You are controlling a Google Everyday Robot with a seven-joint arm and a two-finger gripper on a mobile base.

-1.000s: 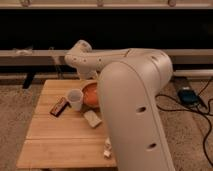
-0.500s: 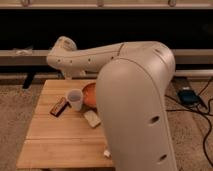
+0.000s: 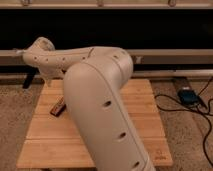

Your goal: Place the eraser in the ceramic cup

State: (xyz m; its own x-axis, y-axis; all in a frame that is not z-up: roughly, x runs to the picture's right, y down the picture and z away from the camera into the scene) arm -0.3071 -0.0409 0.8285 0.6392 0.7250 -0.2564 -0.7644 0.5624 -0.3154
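Robot arm [image 3: 102, 107]: large pale links fill the centre and lower middle of the frame, with the elbow reaching to the upper left.
Gripper: hidden from sight, no part identifiable; whether the jaws are released or clenched cannot be told.
Ceramic cup: concealed behind the arm.
Eraser [image 3: 58, 106]: dark bar with reddish edging, lying flat on the table at centre left, its right end cut off by the arm.
Wooden table [image 3: 145, 112]: light slatted top, partly covered.
Floor [image 3: 15, 117]: speckled carpet.
Small blue-grey box [image 3: 187, 96]: right, with black cables.
Background: dark wall crossed by a pale horizontal rail [image 3: 170, 52].
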